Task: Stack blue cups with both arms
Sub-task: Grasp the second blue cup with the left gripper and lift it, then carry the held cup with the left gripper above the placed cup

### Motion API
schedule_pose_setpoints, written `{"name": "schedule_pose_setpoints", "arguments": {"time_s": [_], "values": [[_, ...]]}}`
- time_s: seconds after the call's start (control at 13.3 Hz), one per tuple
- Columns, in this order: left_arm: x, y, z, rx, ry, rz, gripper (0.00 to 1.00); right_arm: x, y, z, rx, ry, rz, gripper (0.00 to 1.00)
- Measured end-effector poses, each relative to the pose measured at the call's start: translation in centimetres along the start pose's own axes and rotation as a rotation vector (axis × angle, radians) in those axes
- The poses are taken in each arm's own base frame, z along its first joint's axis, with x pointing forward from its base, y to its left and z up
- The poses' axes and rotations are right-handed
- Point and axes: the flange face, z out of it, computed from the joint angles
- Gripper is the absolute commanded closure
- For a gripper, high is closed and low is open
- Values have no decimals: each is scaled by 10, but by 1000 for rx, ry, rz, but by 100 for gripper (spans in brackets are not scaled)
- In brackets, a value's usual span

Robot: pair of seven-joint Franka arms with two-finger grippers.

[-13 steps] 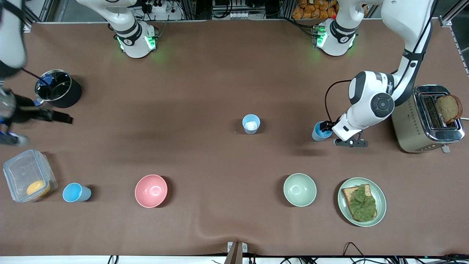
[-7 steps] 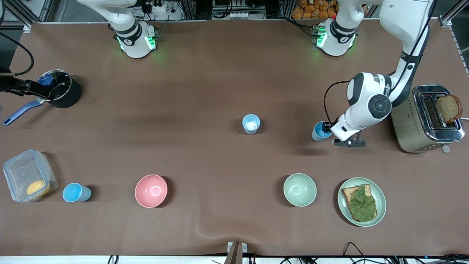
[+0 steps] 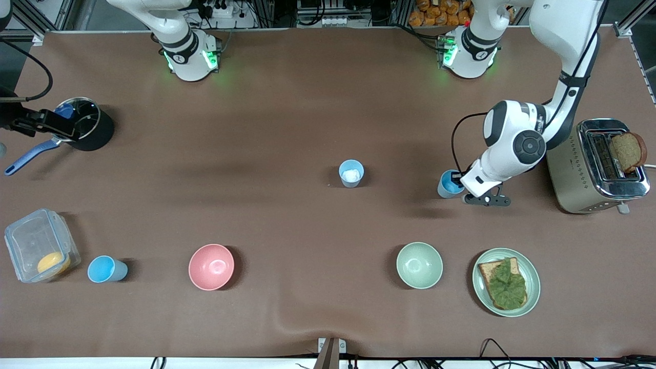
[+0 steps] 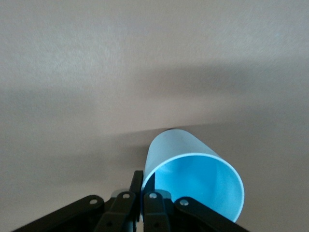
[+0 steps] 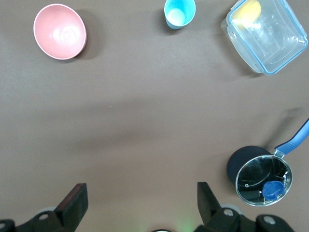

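My left gripper [image 3: 455, 181] is shut on the rim of a blue cup [image 3: 447, 187] with a bright sky-blue inside, next to the toaster. In the left wrist view its fingers [image 4: 137, 186] pinch the wall of this cup [image 4: 193, 176]. I cannot tell whether the cup rests on the table. A second blue cup [image 3: 351, 173], whitish inside, stands mid-table. A third blue cup [image 3: 106, 269] stands beside the clear container and also shows in the right wrist view [image 5: 179, 13]. My right gripper [image 5: 140, 205] is open and empty, high over the table at the right arm's end, by the pot [image 3: 82, 124].
A pink bowl [image 3: 211, 266], a pale green bowl [image 3: 419, 265] and a plate with toast [image 3: 506, 282] stand near the front camera. A clear container [image 3: 41, 245] holds something yellow. A toaster [image 3: 597, 165] stands at the left arm's end.
My right arm rose a little by the pot and is now almost still. My left gripper closed on the rim of the cup.
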Motion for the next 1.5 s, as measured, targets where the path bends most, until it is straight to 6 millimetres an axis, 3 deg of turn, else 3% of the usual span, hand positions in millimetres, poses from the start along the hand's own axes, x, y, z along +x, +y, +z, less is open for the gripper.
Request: {"name": "schedule_pose_setpoints", "arguments": {"time_s": [0.15,0.3,0.53,0.75,0.9,1.05,1.35,1.5], "values": [[7,9,-23,-7,47,14,100,0,0,0,0,0,1,0],[15,37,-63,-25,121,53,100,0,1,1,0,-1,2,0],[16,102,-111,-60,180,79,100,1,3,1,0,-2,6,0],[-2,185,-125,-101,196,39,100,1,4,2,0,-4,7,0],[-21,236,-124,-117,192,69,100,1,4,2,0,-5,8,0],[-35,268,-111,-118,167,96,100,1,4,2,0,-5,8,0],[-46,314,-73,-117,111,110,100,1,5,2,0,-7,9,0],[-48,325,-63,-115,100,119,100,1,5,2,0,-7,10,0]]}}
